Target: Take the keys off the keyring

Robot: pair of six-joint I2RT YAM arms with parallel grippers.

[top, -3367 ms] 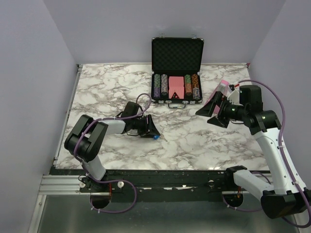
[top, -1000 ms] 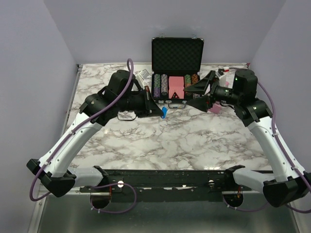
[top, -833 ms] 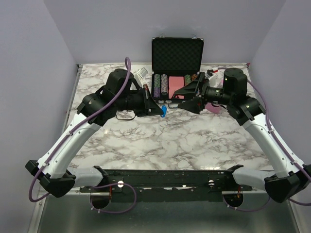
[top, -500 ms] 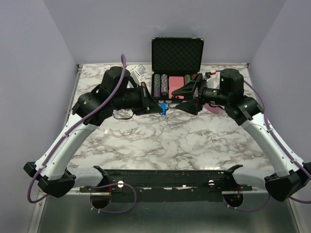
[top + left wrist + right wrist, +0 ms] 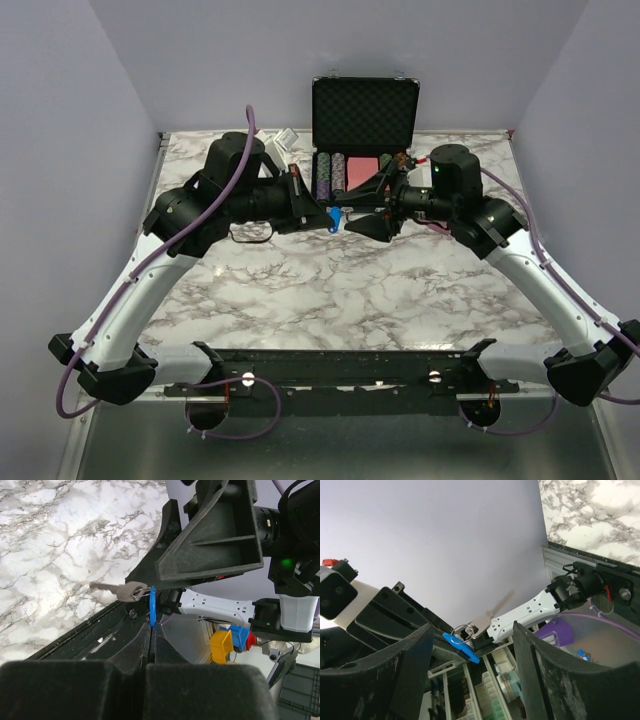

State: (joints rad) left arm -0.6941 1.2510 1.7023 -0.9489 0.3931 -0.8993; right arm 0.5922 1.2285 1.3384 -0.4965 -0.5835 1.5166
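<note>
- Pinching the blue plastic key (image 5: 152, 605) tag in the left claw (image 5: 151, 626), fingers pressed together on it, holding it up off the table (image 5: 420, 290).
- Dangling from that tag a thin ring (image 5: 464, 629), with a silver key (image 5: 116, 590) threaded on it and sticking out sideways.
- Facing these with the right claw (image 5: 472, 632), fingers standing wide apart and gripping nothing, tips just beside the ring; contact impossible to tell.
- Hovering both claws in mid-air in front of the open chip case (image 5: 364, 125).
- Lining up the second grip, by the look of it; nothing separated yet.
- Calling next for closing on the silver key or the ring, then working the key along the coil, with such a thin target likely slipping out.
</note>
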